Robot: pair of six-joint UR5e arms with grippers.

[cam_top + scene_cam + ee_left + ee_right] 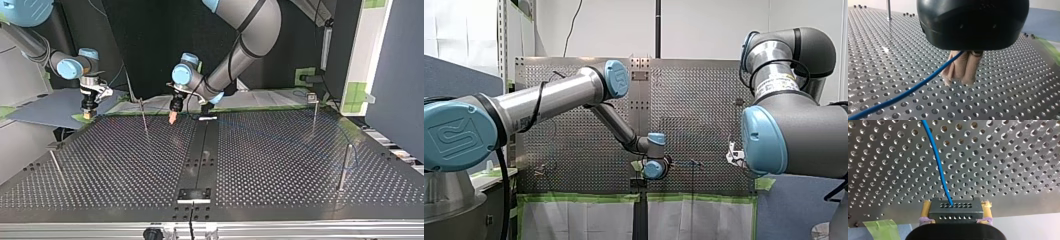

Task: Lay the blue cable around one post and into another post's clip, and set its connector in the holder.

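Note:
In the left wrist view my left gripper [960, 81] has its beige pads shut on the blue cable [910, 90], which trails away low over the perforated table. In the right wrist view my right gripper [956, 203] is shut on a grey connector block [955, 211] held between yellow pads. The blue cable [935, 157] leaves the block's top and runs ahead over the plate. The top view shows my left gripper [172, 119] near the far middle of the table and my right gripper [89, 114] at the far left corner.
Thin metal posts stand on the table [280, 165]: one [144, 117] beside my left gripper, one [314, 107] at the far right, one [345, 167] at the right and one [55, 162] at the left. A small black bracket [194, 194] sits at the near middle.

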